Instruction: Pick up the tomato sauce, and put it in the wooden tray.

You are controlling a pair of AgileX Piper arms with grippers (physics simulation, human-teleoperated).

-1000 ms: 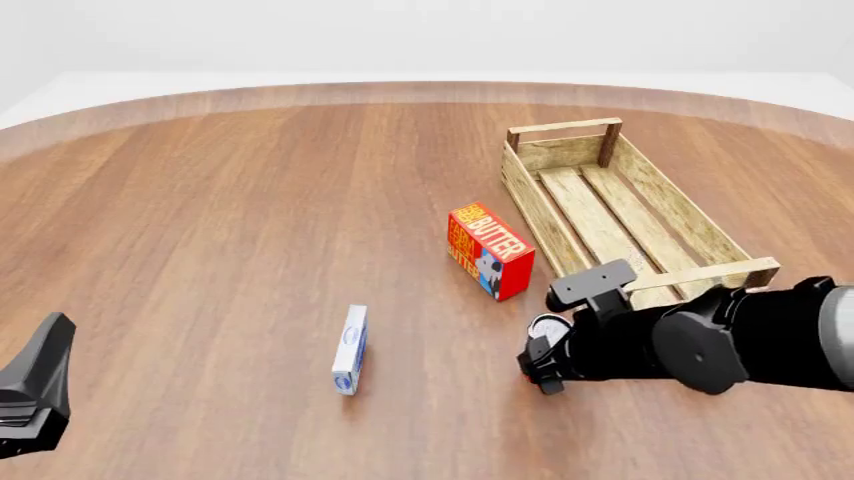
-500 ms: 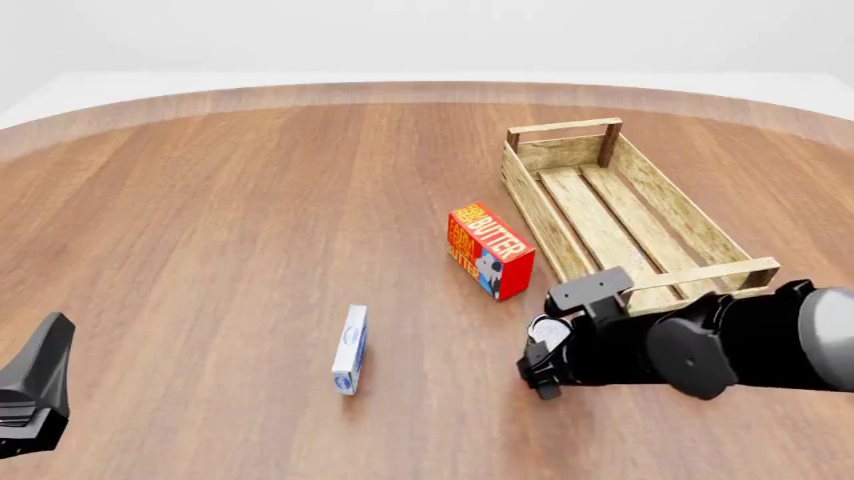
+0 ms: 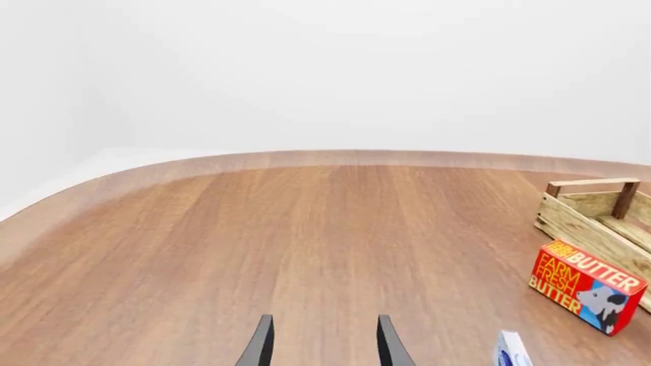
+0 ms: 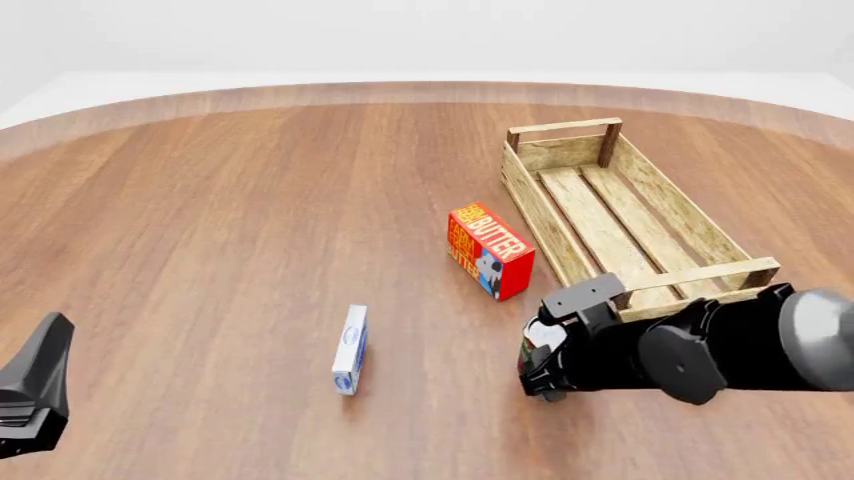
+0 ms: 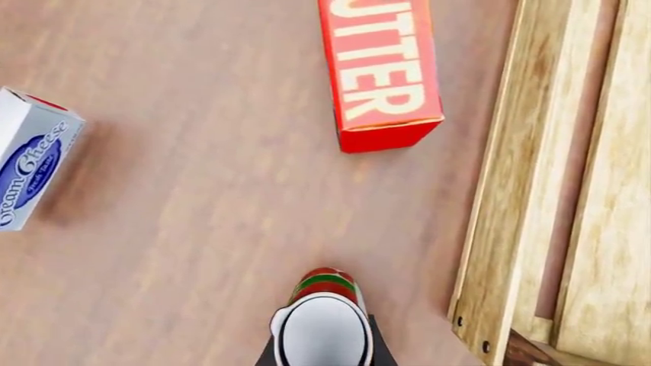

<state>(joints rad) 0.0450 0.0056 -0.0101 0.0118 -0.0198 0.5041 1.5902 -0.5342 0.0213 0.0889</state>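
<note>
1. The can (image 5: 322, 324) of tomato sauce stands upright at the bottom centre of the right wrist view, its silver-white top facing the camera, the red label and green band showing just above the top.
2. The right gripper (image 5: 322, 352) pinches the can: 2 dark fingers press against its sides at the bottom edge of that view.
3. In the front view the can (image 4: 543, 334) is only a small pale and red patch at lower right, mostly hidden behind the right gripper (image 4: 541, 362) and the dark bulk of the arm.
4. The tray (image 4: 531, 196) lies at right in the front view, running from the upper middle toward the lower right, with handle bars at both ends. Nothing lies on its visible slats.
5. In the right wrist view the tray (image 5: 508, 198) fills the right side, and the can is near its corner, outside it.
6. The butter box (image 4: 489, 251), red with yellow lettering, stands just left of the tray, at centre right.
7. A cream cheese box (image 4: 350, 350) stands on edge at lower centre, well left of the can.
8. The left gripper (image 3: 323, 347) is spread, its 2 fingertips apart over bare table (image 3: 305, 229) at the bottom of the left wrist view, holding nothing. In the front view it sits at the lower left edge (image 4: 30, 395).
</note>
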